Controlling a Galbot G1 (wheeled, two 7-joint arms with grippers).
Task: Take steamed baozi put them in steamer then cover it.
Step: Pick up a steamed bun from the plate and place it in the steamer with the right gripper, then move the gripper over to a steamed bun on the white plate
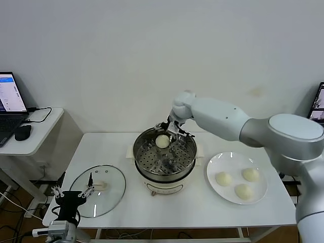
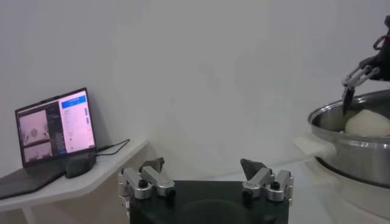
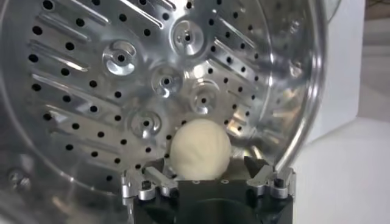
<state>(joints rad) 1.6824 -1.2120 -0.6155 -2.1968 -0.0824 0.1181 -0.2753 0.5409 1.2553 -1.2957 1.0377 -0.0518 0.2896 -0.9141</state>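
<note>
A Galbot's right gripper (image 1: 171, 128) hangs over the far rim of the stainless steamer (image 1: 188, 161), its fingers spread wide to either side of a single steamed baozi (image 1: 162, 141) that sits on the perforated tray (image 3: 91, 91) near the back wall; in the right wrist view the bun (image 3: 200, 149) lies between the open fingertips with no squeeze on it, so it appears to be released rather than held. The risk from here lies in the retreat: with the bun so close between the pads, a sticky dough surface or a sideways drift on the way up could drag it across the tray or tip it against the wall, and the low fingers could clip the steel rim. Three more buns (image 1: 243, 181) wait on the white plate (image 1: 213, 167) at the robot's right, well apart from one another, leaving most of the tray bare for them. The glass cover (image 1: 112, 177) lies flat on the table at the robot's left, its cream handle up, apart from the pot. The left gripper (image 1: 72, 192) idles raised at the table's near-left corner, just in front of the lid, its fingers apart and holding nothing.
</note>
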